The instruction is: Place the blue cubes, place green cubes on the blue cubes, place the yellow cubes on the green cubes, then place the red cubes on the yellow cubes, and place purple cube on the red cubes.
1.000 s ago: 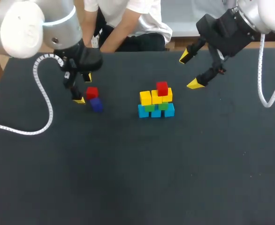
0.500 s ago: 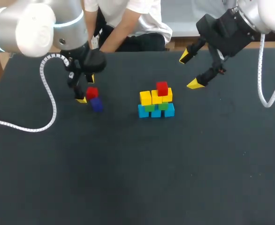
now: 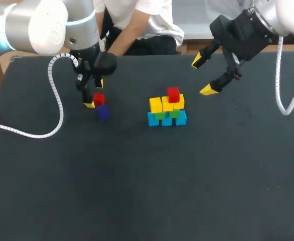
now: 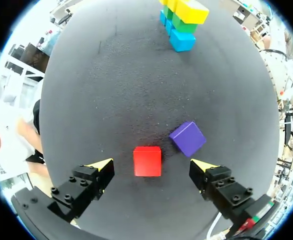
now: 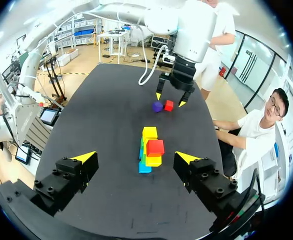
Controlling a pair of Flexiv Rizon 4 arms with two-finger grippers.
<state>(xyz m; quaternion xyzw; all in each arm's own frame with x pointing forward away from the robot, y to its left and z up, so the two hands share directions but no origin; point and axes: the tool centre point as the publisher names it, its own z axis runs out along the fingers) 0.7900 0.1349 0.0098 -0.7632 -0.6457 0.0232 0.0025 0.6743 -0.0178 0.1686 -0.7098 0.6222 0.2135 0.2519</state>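
Cubes stand in a stack (image 3: 167, 108) on the table (image 3: 137, 191). A loose red cube (image 4: 147, 161) lies between the spread fingers of the left end effector (image 4: 151, 165), and neither seems to touch it. The purple cube (image 4: 187, 138) is just beside it. The red one looks small, hard and light, so I would pinch its two flat sides. The right end effector (image 3: 202, 75) hangs wide open near the stack.

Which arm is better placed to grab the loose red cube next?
Left. The left hand, open, straddles the red cube without touching it; the right hand hangs open beside the stack, far from that cube.
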